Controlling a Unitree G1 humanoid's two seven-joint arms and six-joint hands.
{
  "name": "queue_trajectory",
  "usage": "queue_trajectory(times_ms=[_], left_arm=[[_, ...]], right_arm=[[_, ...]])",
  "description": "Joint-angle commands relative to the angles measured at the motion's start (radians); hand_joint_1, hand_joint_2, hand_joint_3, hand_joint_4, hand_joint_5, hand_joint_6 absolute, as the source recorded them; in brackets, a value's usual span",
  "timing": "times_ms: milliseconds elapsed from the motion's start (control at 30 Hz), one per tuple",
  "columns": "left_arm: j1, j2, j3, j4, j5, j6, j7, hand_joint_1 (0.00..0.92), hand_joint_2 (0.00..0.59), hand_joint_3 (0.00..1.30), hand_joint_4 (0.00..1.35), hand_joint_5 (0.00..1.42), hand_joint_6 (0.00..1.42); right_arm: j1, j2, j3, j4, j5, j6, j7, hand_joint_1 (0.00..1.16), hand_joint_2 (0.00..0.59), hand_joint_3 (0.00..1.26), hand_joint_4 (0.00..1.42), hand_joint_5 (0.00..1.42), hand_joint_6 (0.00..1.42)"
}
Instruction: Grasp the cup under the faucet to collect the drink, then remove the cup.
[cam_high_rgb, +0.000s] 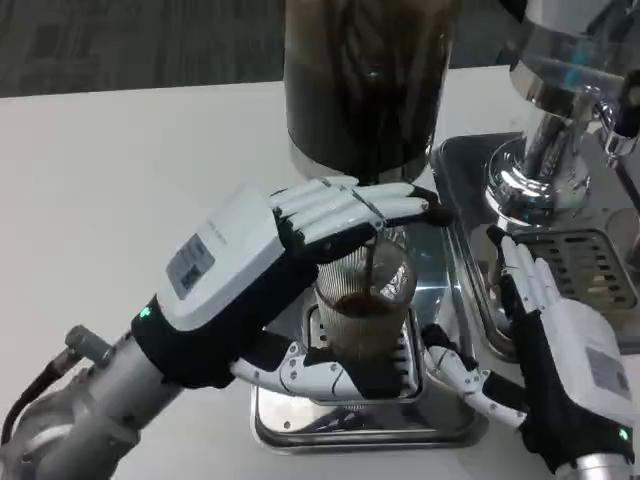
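I see the cup (365, 310) standing upright on the drip tray (440, 425) under the dispenser (365, 80), a dark stream running into it and drink pooling inside. My left hand (270, 270) is at the dispenser's tap above it, thumb below the fingers. My right hand (560, 350) is moving, open, in the air just beside the tray, holding nothing.

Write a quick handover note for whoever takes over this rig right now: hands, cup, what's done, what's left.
Left hand: at the dispenser's tap above the clear cup, thumb below the fingers.
Right hand: holds nothing, fingers apart, moving in the air by the drip tray and the silver machine.
Cup stands on the tray's grate below the dark dispenser; a dark stream is pouring in.
Done: cup in place under the tap, filling under way, partly full.
Left: finish collecting, then take the cup away.
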Motion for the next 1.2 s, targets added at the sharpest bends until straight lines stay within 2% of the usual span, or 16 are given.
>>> queue_trajectory(times_ms=[33,267,433,633,867,1200], left_arm=[[0.021,0.035,-0.042,0.019,0.071,0.003,-0.023,0.0,0.138,0.29,0.21,0.32,0.28],[0.024,0.046,-0.058,0.011,0.093,0.007,0.001,0.0,0.141,0.29,0.19,0.32,0.28],[0.023,0.051,-0.062,0.016,0.094,0.005,0.012,0.0,0.142,0.29,0.19,0.31,0.28],[0.026,0.055,-0.066,0.012,0.088,0.005,0.02,0.0,0.141,0.29,0.19,0.31,0.27],[0.031,0.063,-0.063,0.009,0.078,0.011,0.019,0.0,0.145,0.29,0.19,0.31,0.27],[0.036,0.072,-0.067,0.002,0.062,0.019,0.019,0.0,0.147,0.29,0.19,0.31,0.26]], right_arm=[[-0.013,-0.01,-0.018,0.016,0.06,-0.053,0.047,0.43,0.281,0.0,0.0,0.0,0.21],[-0.053,-0.022,-0.032,0.061,0.189,-0.144,0.163,0.47,0.236,0.0,0.0,0.0,0.2],[-0.074,-0.017,-0.034,0.088,0.24,-0.179,0.215,0.51,0.218,0.0,0.0,0.0,0.19],[-0.1,-0.002,-0.041,0.113,0.268,-0.15,0.258,0.51,0.203,0.0,0.0,0.0,0.12],[-0.135,0.007,-0.038,0.132,0.258,-0.134,0.293,0.51,0.206,0.0,0.0,0.0,0.09],[-0.18,0.022,-0.026,0.168,0.263,-0.143,0.323,0.52,0.196,0.0,0.0,0.0,0.05]])
